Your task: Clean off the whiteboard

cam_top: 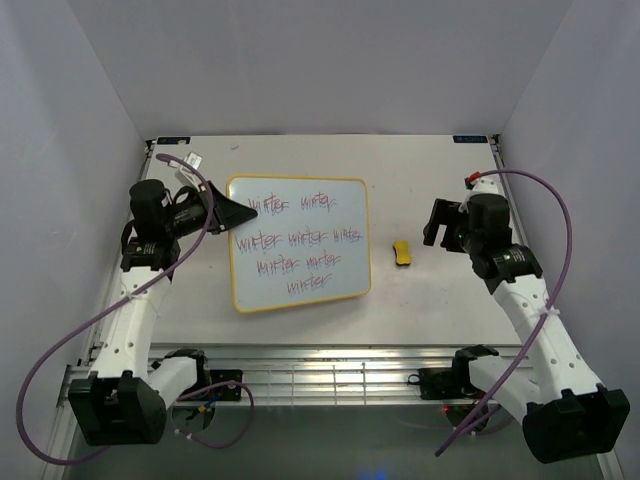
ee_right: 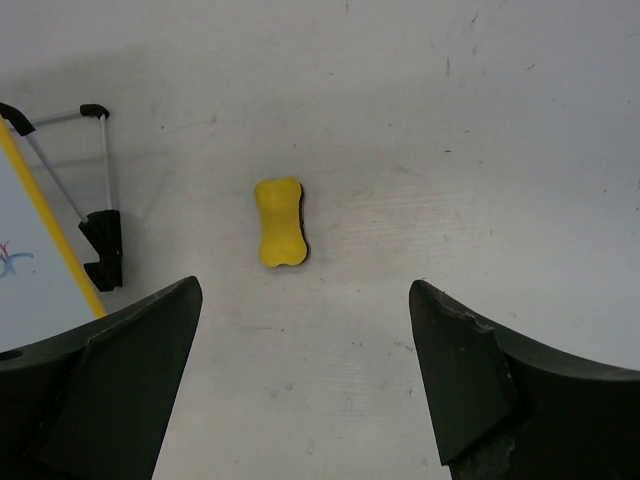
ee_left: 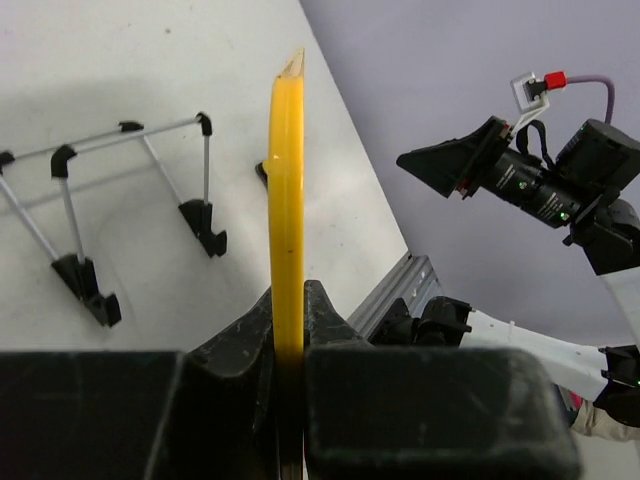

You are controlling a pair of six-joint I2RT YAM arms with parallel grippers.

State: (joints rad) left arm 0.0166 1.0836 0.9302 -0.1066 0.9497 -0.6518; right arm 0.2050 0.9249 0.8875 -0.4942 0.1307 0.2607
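Left of centre above the grey tabletop [cam_top: 430, 170], the yellow-framed whiteboard [cam_top: 298, 243] scribbled with purple-red words is pinched at its left edge by the left gripper [ee_left: 288, 310], seemingly to steady it, while the wide-spread right gripper [ee_right: 300, 330] hovers above the small yellow bone-shaped eraser [ee_right: 280, 222], likely to grab it.

The whiteboard [cam_top: 298, 243], covered in purple-red scribbled words, is held above the middle of the table [cam_top: 430, 170]. The left gripper [cam_top: 240, 211] clamps its upper left edge. A yellow eraser [cam_top: 402, 252] lies to its right, near the right gripper [cam_top: 438, 222].

The eraser [cam_top: 402, 251] lies on the table [cam_top: 430, 170] right of the whiteboard [cam_top: 300, 212].
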